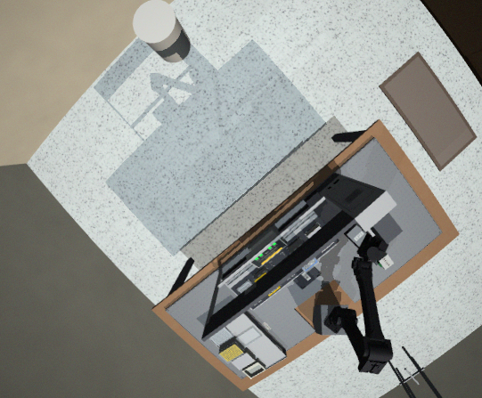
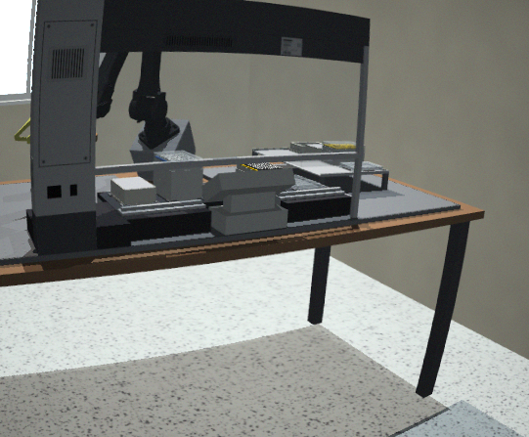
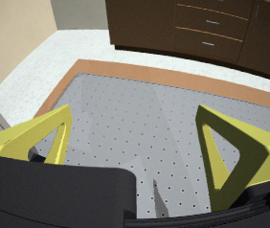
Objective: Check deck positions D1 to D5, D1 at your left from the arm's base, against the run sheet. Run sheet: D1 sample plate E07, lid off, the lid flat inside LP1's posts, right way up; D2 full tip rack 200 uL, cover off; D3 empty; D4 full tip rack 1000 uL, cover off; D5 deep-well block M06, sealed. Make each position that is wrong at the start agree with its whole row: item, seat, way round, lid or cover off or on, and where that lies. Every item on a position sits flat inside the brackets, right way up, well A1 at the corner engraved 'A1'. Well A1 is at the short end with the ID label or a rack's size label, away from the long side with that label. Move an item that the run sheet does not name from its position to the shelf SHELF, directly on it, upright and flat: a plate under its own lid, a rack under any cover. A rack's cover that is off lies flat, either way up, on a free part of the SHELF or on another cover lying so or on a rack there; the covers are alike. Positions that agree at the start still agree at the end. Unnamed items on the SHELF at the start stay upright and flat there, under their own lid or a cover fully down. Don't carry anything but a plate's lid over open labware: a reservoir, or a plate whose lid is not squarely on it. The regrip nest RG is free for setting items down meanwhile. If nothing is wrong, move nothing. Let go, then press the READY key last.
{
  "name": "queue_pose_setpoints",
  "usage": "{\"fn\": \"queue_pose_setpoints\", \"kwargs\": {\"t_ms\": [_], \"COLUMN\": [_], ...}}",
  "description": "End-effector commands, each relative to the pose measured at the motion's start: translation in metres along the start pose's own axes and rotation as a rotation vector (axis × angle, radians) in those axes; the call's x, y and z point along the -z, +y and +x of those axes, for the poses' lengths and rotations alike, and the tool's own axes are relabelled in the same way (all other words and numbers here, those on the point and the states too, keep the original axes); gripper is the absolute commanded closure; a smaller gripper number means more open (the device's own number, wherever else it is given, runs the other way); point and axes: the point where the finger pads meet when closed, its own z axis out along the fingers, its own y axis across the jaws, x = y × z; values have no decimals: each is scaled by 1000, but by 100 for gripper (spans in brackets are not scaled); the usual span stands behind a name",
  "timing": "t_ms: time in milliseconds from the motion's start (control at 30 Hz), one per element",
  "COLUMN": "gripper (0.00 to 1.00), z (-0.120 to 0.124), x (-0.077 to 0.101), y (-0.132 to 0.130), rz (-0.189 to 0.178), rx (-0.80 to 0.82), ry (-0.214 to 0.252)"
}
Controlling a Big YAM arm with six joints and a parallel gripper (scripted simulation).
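Gripper [image 3: 136, 145] spread wide and empty above grey table mat [image 3: 143, 115], well apart from deck labware; READY key unseen, checks judged unfinished.

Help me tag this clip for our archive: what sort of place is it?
Most likely a lab automation bench: a liquid-handler frame stands on a table, with tip racks and plates on its deck, and a robot arm beside it.
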Motion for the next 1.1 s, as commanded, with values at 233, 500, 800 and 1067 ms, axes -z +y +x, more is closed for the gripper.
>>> {"fn": "queue_pose_setpoints", "kwargs": {"t_ms": [233,500,800,1067], "gripper": [0,0,0,0], "z": [-5,3,11,19], "x": [42,81,115,153], "y": [9,12,14,17], "rz": [-81,-155,-220,-293], "rx": [106,205,291,389], "ry": [75,178,268,370]}}
